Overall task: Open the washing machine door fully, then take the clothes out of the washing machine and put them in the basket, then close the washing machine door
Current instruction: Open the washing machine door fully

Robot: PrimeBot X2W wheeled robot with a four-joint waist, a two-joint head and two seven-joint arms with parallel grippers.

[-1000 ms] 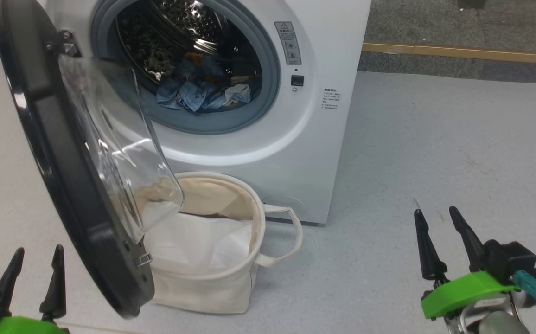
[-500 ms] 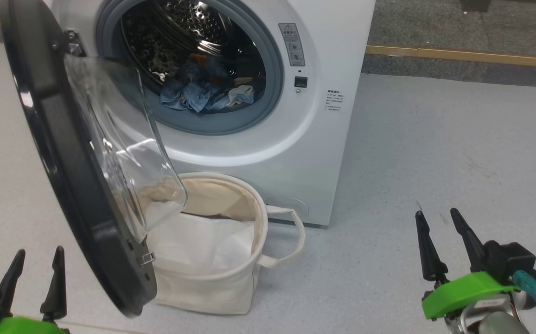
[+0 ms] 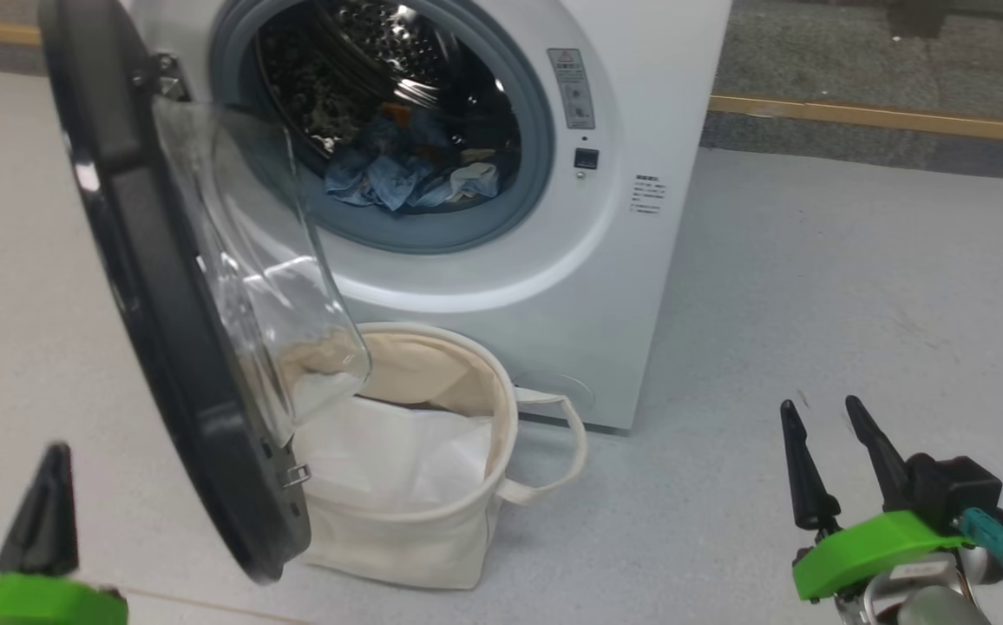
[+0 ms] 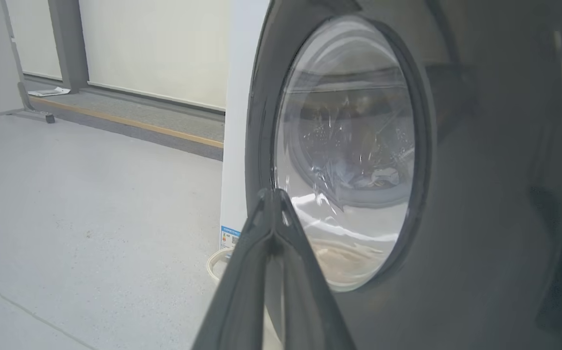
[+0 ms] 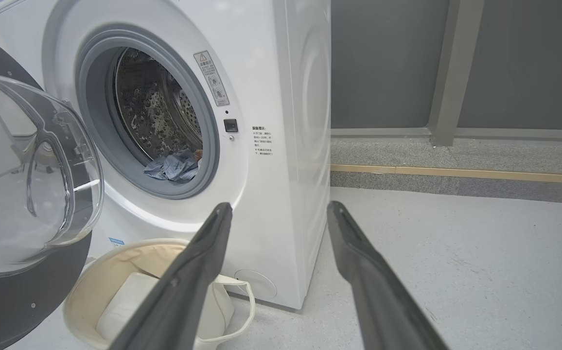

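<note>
The washing machine door [image 3: 150,295] stands swung out from its hinge on the left side of the washing machine [image 3: 640,130], its black rim edge-on in the head view and its bulging glass facing the open drum. The clothes [image 3: 406,174] lie in a heap at the bottom of the drum, blue fabric with a cream-white piece at their right end, just behind the grey rubber seal. The basket [image 3: 415,538] sits on the floor [image 3: 814,260] right in front of the machine, below the opening, with a plain white sheet [image 3: 397,451] lying inside it; in the head view the door's glass overhangs the basket's left part.

The left gripper [image 3: 55,460] is at the lower left, on the outer side of the door, clenched with its two fingers pressed together and nothing between them. In the left wrist view its tip points at the door's outer face near the edge of the window; whether it touches cannot be told. The right gripper [image 3: 819,404] hovers over bare floor to the right of the machine, released, fingers spread and empty, well apart from the basket
</note>
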